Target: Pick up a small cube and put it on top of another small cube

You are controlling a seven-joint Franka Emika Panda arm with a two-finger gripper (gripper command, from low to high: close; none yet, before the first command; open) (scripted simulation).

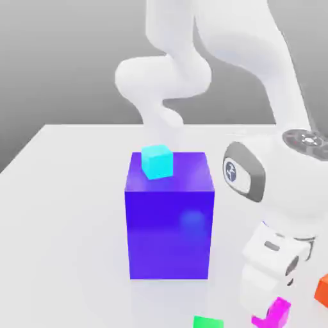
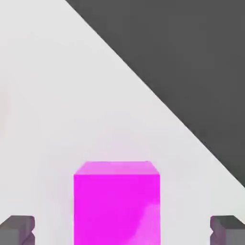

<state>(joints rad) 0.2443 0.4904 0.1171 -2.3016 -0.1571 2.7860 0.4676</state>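
- You have the gripper [image 2: 122,230] spread wide, one finger on each side of the magenta cube [image 2: 116,206], with a strip of white table [image 2: 52,95] visible between each fingertip and the cube; nothing is pinched.
- Your relation to watch is cube to fingers: it lies between them, nearly midway but a little nearer one finger, with its side faces looking roughly square to the way they close.
- In the exterior view you find that cube at the bottom, towards the exterior view's right, right by the lower end of the hand.
- You look to be at the grasping step, with the stacking all ahead of you. Your next move calls for a small centring, any descent still needed, then an even close; how deep the fingertips sit against the cube, you cannot judge surely from here.
- If you close off-centre, one finger would probably touch first and nudge or twist the cube.
- For the stack, the green cube [image 1: 208,322] is near on the exterior view's left of yours, the orange-red cube [image 1: 322,291] to its right, and the cyan cube [image 1: 157,162] sits up on the blue-violet block [image 1: 170,234] (the task doesn't say which one you want).
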